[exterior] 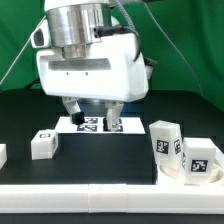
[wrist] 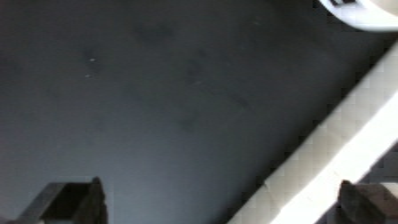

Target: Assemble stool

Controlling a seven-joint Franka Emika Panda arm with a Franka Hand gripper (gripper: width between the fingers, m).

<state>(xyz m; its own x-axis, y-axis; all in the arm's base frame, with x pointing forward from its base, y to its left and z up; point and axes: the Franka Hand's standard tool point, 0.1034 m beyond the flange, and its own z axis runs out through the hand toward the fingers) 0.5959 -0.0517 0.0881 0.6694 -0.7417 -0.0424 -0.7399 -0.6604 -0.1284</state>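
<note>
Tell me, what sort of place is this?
Likely a robotics lab bench: a green cloth backdrop, a black tabletop carrying a white blocky plastic stool leg with a black-and-white tag, and a white robot arm's two-finger gripper open above.

The marker board (exterior: 92, 125) lies flat at the middle of the table (exterior: 110, 150), and the gripper (exterior: 92, 116) hangs over bare table in front of it. Nearer the front edge, toward the exterior view's left, a lone leg (exterior: 43, 143) stands well apart from the rest. Toward the exterior view's right, two more legs stand on the seat (exterior: 188, 177), which lies furthest right. The border rail (exterior: 100, 195) runs along the table's front edge, before them all.
</note>
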